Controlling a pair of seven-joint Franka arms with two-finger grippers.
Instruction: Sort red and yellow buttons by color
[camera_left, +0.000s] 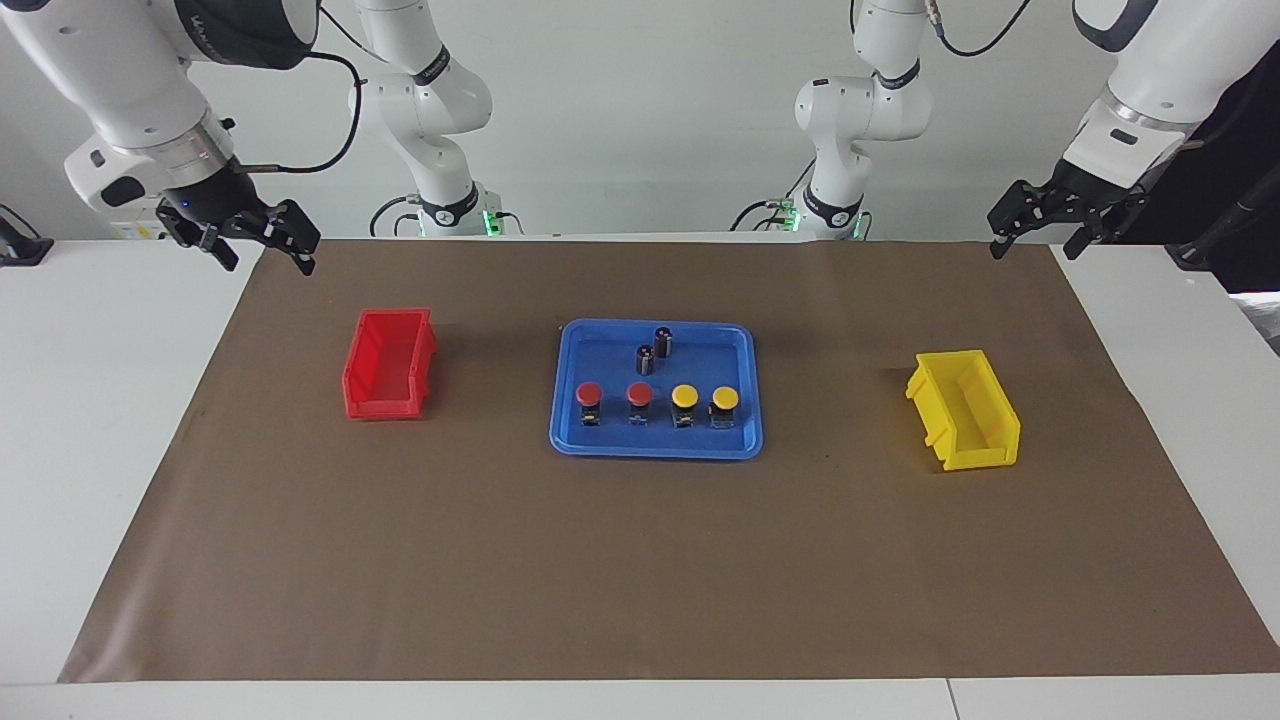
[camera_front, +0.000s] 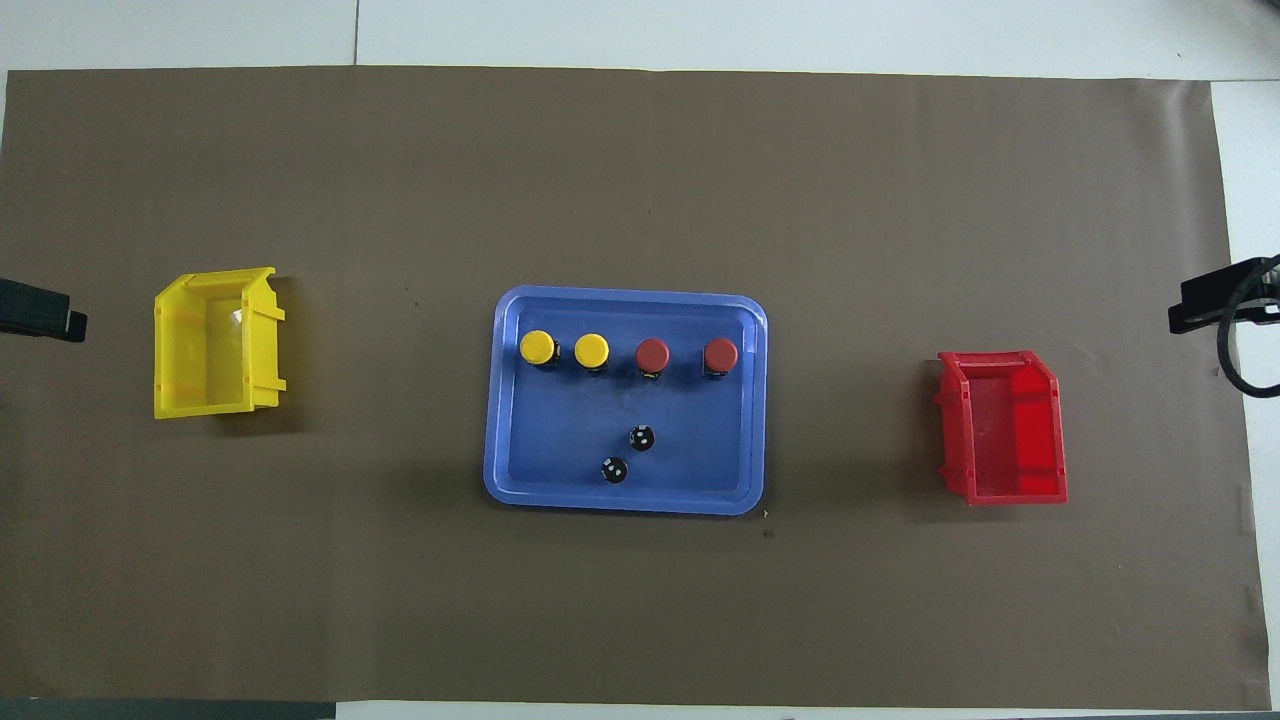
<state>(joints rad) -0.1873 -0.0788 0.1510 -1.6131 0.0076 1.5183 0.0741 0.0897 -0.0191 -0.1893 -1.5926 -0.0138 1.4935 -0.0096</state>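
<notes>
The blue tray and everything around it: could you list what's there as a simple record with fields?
tray: blue plastic tray, mid-table on brown paper
buttons: two red-capped push buttons and two yellow-capped push buttons, one row in tray
extras: two dark cylinders, in tray nearer the robots
bins: red plastic bin toward right arm's end, yellow plastic bin toward left arm's end
left gripper: waiting, open
right gripper: waiting, open

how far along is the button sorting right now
Nothing is sorted. Both red buttons and both yellow buttons stand in the blue tray. The red bin and yellow bin hold nothing. Left pincer and right pincer wait, empty.
</notes>
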